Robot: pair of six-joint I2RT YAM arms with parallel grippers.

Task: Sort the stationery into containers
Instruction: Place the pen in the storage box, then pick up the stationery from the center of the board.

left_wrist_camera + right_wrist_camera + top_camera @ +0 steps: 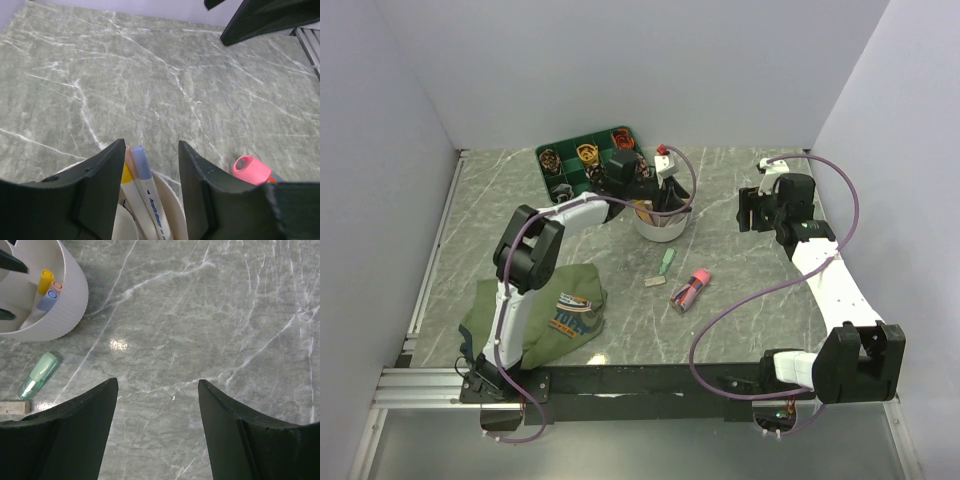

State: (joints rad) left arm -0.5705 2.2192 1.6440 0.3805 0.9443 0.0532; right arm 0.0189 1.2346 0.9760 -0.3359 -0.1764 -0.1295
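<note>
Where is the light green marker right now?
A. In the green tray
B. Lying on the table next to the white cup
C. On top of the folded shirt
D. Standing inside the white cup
B: the light green marker lies flat on the marble table, beside the white cup and outside its wall, not in it.

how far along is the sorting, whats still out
Partly done. A few pens stand in the white cup, yellow and blue caps showing. Nothing is in hand: the left gripper is open over the cup, the right gripper open and empty. Left on the table: a green highlighter, a small beige piece, and a pink-capped marker.
</note>
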